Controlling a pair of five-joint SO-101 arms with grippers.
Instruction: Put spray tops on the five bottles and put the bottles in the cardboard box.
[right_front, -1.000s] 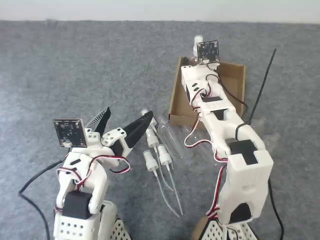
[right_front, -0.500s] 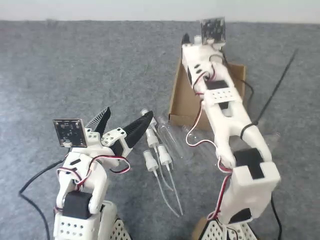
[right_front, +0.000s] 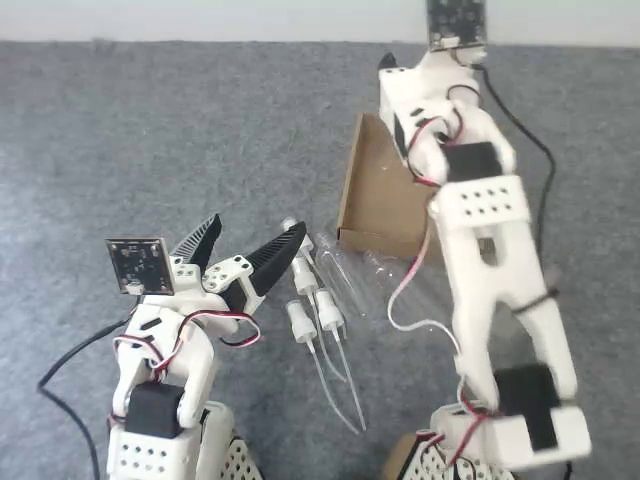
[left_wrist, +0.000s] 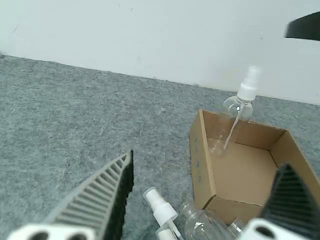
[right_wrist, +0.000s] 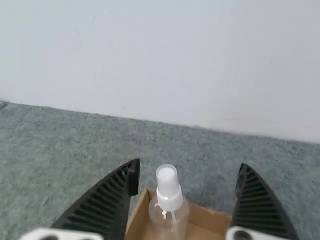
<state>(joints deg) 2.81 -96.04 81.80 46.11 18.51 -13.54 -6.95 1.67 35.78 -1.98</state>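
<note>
- Bottles first: one capped bottle (left_wrist: 239, 106) stands upright in the far corner of the cardboard box (left_wrist: 235, 175) with its sprayer fitted, and we count that one as done.
- We see nothing else inside the box from the left wrist view, so we judge the tally at one of five.
- Our right gripper (right_wrist: 189, 172) hangs above the box with its jaws spread wide and nothing in them. The capped bottle shows between its fingers but touches neither.
- Our left gripper (right_front: 250, 243) is open even wider and just as empty. It hovers over the grey bench (right_front: 150, 130), just beside the loose parts.
- Loose spray tops (right_front: 299, 322) lie on the bench between the two arms, dip tubes trailing toward the arm bases. We make out at least three, plus what may be a fourth by the left gripper's fingertip.
- Uncapped clear bottles (right_front: 338, 265) lie on their sides just in front of the box's near wall. We are sure of two. The right arm (right_front: 490, 260) covers part of the bench, so we cannot count the rest.
- By our reckoning four bottles are yet to be fitted with tops and set in the box, so roughly a fifth of the job is finished.
- With both grippers free, we think the next move is to pick up a bare bottle and a loose top and join them.
</note>
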